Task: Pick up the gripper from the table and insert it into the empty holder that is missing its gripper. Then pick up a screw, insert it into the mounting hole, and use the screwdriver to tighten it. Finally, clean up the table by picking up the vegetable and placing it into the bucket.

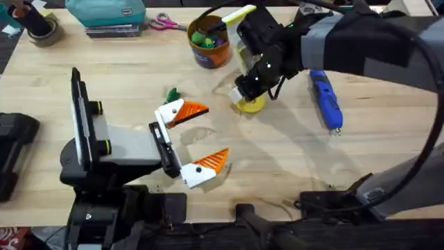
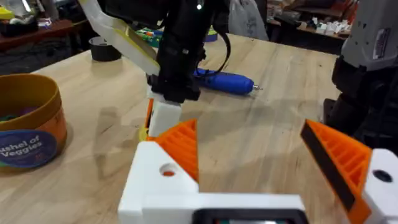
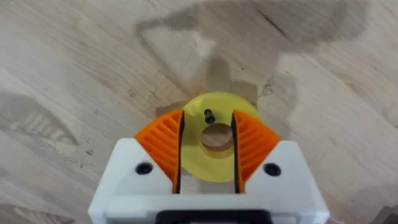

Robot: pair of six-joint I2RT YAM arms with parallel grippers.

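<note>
My right gripper (image 1: 248, 96) hovers over a yellow ring (image 1: 251, 105) at mid-table. Its orange fingers (image 3: 163, 138) stand narrowly open on either side of the ring's hole. A small dark screw (image 3: 209, 116) lies on the ring between them. My left gripper (image 1: 214, 132) rests open and holds nothing; both its mounts carry orange fingers (image 2: 180, 146). The blue screwdriver (image 1: 326, 101) lies to the right of the ring. The green vegetable (image 1: 172, 94) sits beside the left gripper's far finger. The orange-brown bucket (image 1: 208, 42) stands at the back. The once loose gripper now sits in its holder on my left gripper.
Scissors (image 1: 163, 23), a teal box (image 1: 107, 14) and a tape roll (image 1: 41, 31) line the far edge. A black stand (image 1: 14, 149) sits at the left edge. The yellow ring lies between the left gripper and the screwdriver.
</note>
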